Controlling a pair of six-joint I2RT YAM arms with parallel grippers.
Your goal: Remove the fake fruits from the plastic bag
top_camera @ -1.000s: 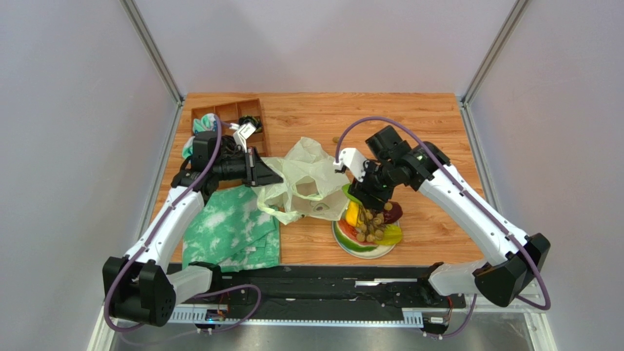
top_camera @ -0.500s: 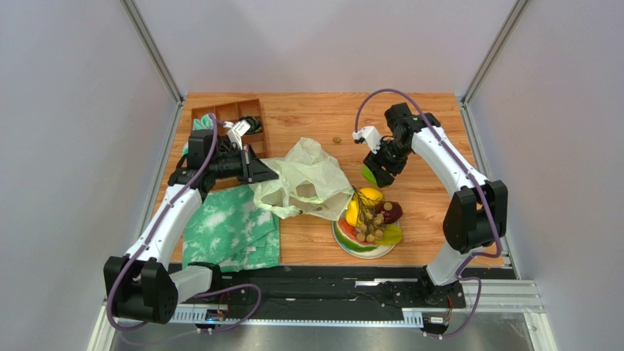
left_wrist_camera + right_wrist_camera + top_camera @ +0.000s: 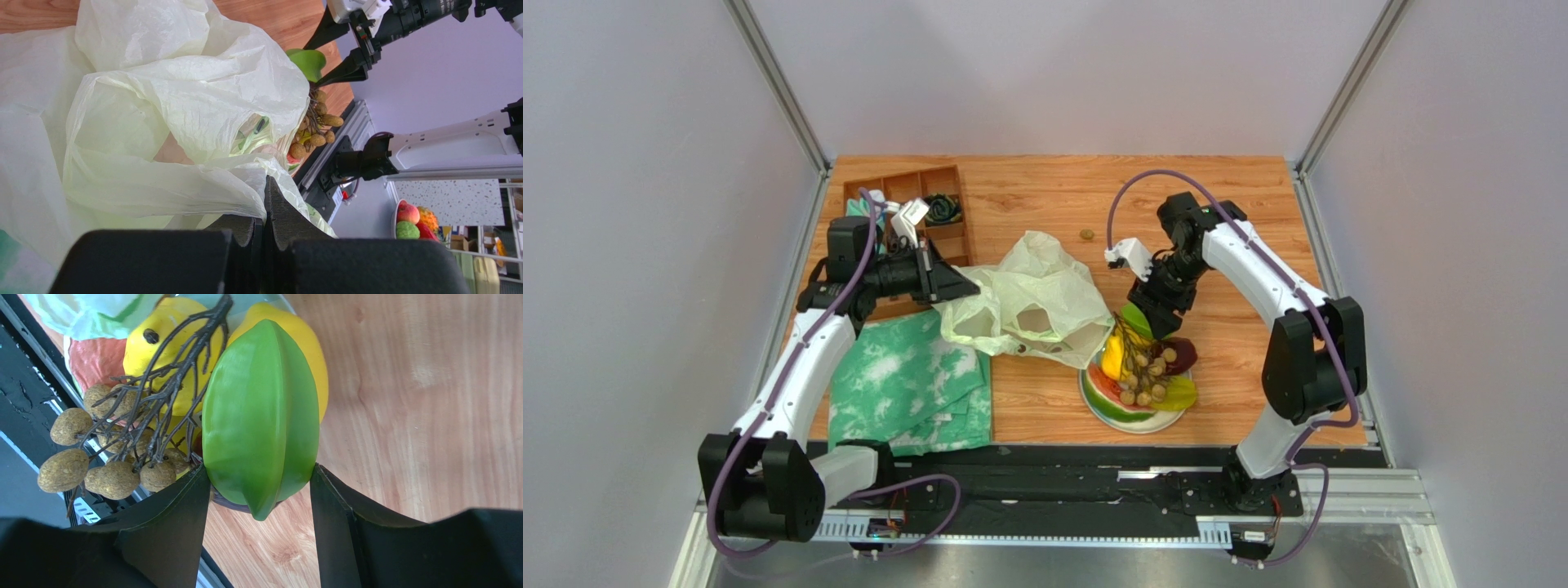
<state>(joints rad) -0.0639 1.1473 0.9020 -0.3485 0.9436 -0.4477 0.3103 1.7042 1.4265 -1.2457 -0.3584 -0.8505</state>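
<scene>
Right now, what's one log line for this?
left gripper: shut on plastic bag | right gripper: grips green fruit near lemon

plastic bag (image 3: 153,122) thin, crinkly, translucent film, green ridged fruit (image 3: 261,416) glossy smooth plastic, brown balls (image 3: 64,468) rough matt, tabletop (image 3: 417,386) satin wood grain

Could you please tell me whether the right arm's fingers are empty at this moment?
No, in the right wrist view the right arm's fingers grip a green ridged fruit between them.
</scene>
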